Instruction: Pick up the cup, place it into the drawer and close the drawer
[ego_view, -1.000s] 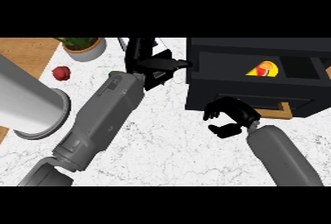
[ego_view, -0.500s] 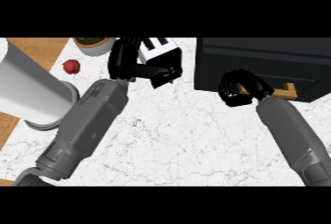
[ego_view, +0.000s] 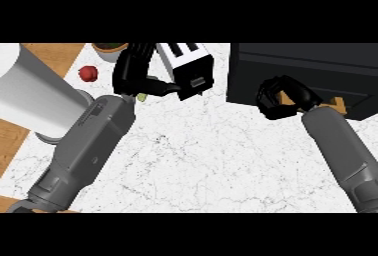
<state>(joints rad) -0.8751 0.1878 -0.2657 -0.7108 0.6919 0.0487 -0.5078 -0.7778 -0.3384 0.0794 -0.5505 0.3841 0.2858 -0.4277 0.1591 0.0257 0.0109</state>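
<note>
Head view is showing the black drawer unit (ego_view: 310, 70) at the upper right of the marble counter (ego_view: 214, 165), and its front is looking flush now, with no opening that I can see, so I am judging that the drawer is closed or almost closed. The cup is not showing anywhere; I am supposing it is inside the drawer, but I cannot confirm this. If so, little of the task is remaining, perhaps only taking my hand away. My right hand (ego_view: 284, 97) is resting against the drawer front, its fingers curled together and holding nothing that I can see, with the forearm coming in from the lower right. My left hand (ego_view: 136, 75) is standing near the top edge, beside a white and black appliance (ego_view: 188, 67); its fingers are curled closed, seemingly around a small green item. A red apple (ego_view: 88, 73) and a large white cylinder (ego_view: 33, 95) are lying at the left.
</note>
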